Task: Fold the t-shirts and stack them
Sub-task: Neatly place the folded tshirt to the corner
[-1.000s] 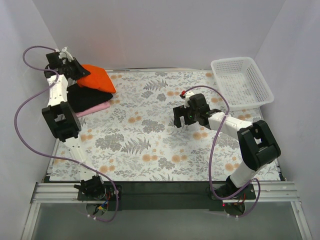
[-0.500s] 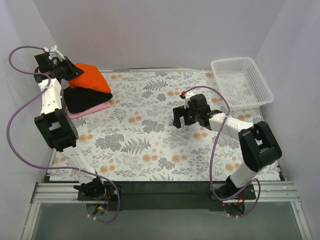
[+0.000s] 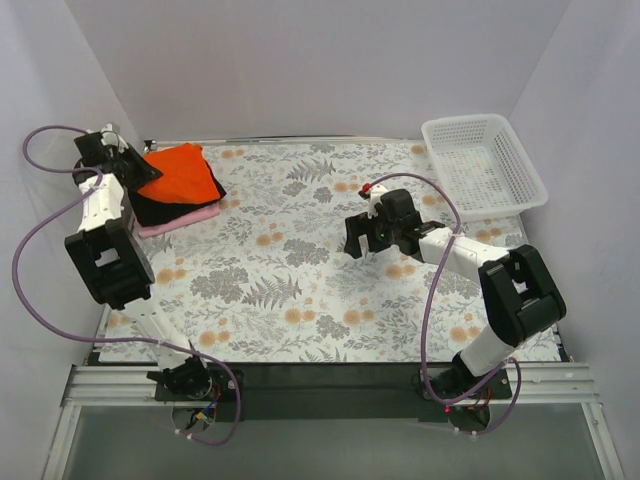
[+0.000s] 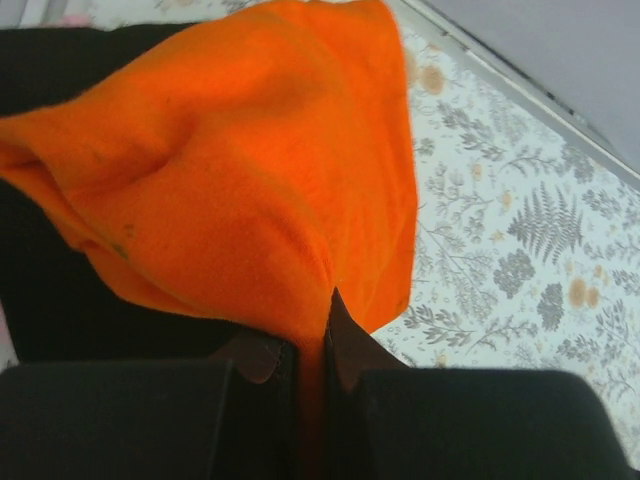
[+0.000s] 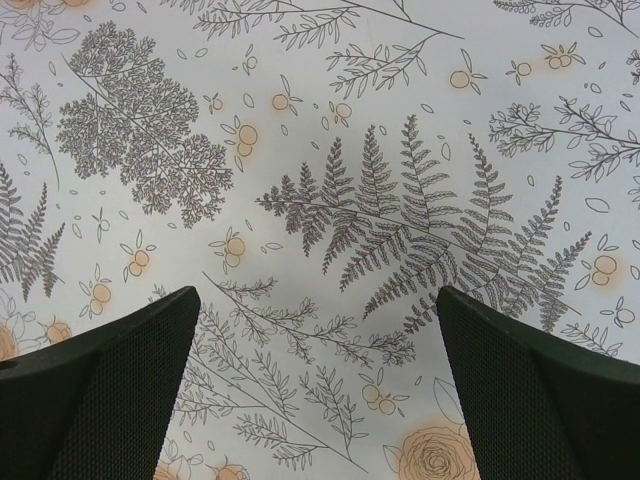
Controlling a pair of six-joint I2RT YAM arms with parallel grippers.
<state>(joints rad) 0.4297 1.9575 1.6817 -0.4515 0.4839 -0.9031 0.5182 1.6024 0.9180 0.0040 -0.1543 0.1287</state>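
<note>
At the far left of the table a folded orange t-shirt (image 3: 180,172) lies on top of a black t-shirt (image 3: 170,208), which rests on a pale pink t-shirt (image 3: 185,221). My left gripper (image 3: 135,168) is shut on the left edge of the orange t-shirt. In the left wrist view the orange t-shirt (image 4: 250,170) is pinched between the two fingertips of the left gripper (image 4: 312,330), with the black t-shirt (image 4: 60,290) under it. My right gripper (image 3: 362,240) hangs open over the middle of the floral cloth, and in its wrist view the right gripper (image 5: 318,330) holds nothing.
A white mesh basket (image 3: 485,165) stands at the back right corner. The floral tablecloth (image 3: 290,270) covers the table. White walls close in the left, back and right sides.
The left gripper has carried the orange t-shirt toward the front and down, so it now lies flatter on the black one. The right arm has barely moved.
</note>
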